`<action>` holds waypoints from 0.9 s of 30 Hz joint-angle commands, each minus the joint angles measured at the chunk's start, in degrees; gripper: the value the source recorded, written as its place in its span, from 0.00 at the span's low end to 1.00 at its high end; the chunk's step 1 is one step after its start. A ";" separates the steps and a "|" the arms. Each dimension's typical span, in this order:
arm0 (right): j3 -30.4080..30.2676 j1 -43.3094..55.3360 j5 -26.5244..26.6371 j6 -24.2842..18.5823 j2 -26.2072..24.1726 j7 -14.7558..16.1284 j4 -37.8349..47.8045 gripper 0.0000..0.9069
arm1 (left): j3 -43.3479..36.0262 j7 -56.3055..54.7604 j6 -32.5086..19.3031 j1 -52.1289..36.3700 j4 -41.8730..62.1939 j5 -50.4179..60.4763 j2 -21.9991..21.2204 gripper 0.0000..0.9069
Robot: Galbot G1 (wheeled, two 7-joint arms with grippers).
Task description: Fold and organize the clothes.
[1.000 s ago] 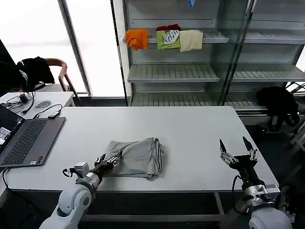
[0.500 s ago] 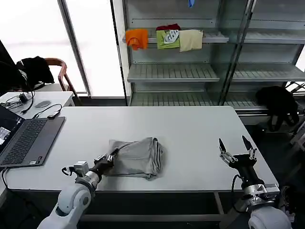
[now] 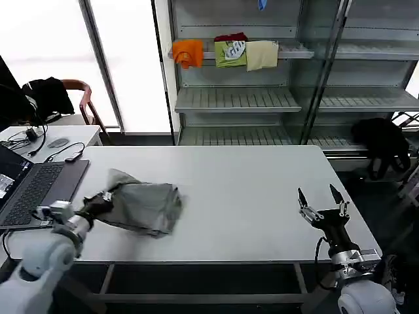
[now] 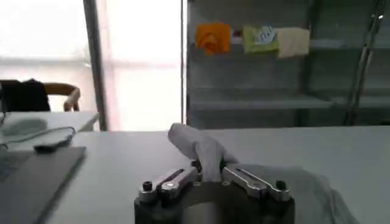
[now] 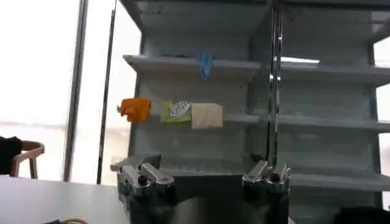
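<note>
Fabric bunched between its fingers, the left gripper [image 3: 103, 200] sits at the lower left of the head view, clamped on an edge of the folded light grey cloth shirt [image 3: 145, 206]. That shirt is being swung in a rumpled bundle over the white rectangular tabletop [image 3: 249, 183], left of centre, just beside the open dark grey laptop [image 3: 36, 190] at the frame's left edge. From the left wrist view, the same gripper [image 4: 210, 176] pinches a raised peak of the shirt [image 4: 201, 149], the rest of the cloth hanging from it over the tabletop. The right gripper [image 3: 323, 201] hovers at the lower right of the head view (well apart from the shirt), its fingers spread wide and holding nothing; the right wrist view shows it [image 5: 204, 176] with its two fingers apart. Behind the tabletop, at the upper middle of the head view, grey metal shelving [image 3: 239, 99] carries orange, green and cream folded garments [image 3: 226, 52].
</note>
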State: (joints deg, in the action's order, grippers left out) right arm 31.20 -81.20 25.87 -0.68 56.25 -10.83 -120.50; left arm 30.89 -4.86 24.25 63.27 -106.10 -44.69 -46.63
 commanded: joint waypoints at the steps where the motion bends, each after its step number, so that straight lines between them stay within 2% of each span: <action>1: -0.51 0.51 -0.05 0.17 -0.01 0.05 -0.25 1.00 | 9.30 1.61 2.85 -8.66 -0.74 -6.68 20.99 0.00; 4: -0.19 0.21 0.02 0.13 -0.11 0.05 -0.41 1.00 | 6.43 4.28 4.70 -12.08 -3.04 -2.96 21.20 0.00; 7: 0.31 -0.33 0.17 -0.11 -0.03 0.04 -0.26 1.00 | -0.55 7.73 4.50 -8.31 -5.36 7.72 16.84 0.00; 10: 0.40 -0.68 0.26 -0.32 0.02 0.06 -0.04 1.00 | -11.39 9.80 -0.41 -4.36 -2.33 21.78 8.22 0.00; 12: 0.37 -0.62 0.16 -0.21 0.21 0.07 -0.32 1.00 | -19.43 9.98 -4.28 -3.24 1.81 28.82 -0.63 0.00; 15: 0.47 -0.62 0.12 0.07 0.28 0.07 -0.65 1.00 | -24.38 9.26 -5.72 -1.96 4.03 35.41 -7.36 0.01; 16: 0.50 -0.65 0.10 0.11 0.23 0.06 -0.59 1.00 | -26.14 7.98 -5.71 -2.18 3.66 35.92 -9.27 0.20; 17: 0.53 -0.70 0.10 0.11 0.18 0.07 -0.53 1.00 | -27.74 6.81 -5.69 -3.10 3.06 35.95 -10.50 0.63; 18: 0.55 -0.79 0.09 0.11 0.15 0.09 -0.39 1.00 | -28.87 5.07 -5.81 -4.33 2.56 35.66 -11.44 1.00; 21: 0.49 -1.02 0.02 0.04 0.33 0.14 -0.19 1.00 | -30.63 2.25 -5.44 -8.64 0.71 31.12 -12.00 1.00; 27: 0.08 -0.73 -0.14 0.04 1.04 0.27 -0.03 1.00 | -34.63 -3.61 -4.07 -13.88 -0.53 29.96 -8.72 1.00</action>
State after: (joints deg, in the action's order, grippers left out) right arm 31.36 -81.97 25.78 -0.65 57.01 -10.59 -120.58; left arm 8.49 -1.95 21.19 55.85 -106.19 -20.30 -50.59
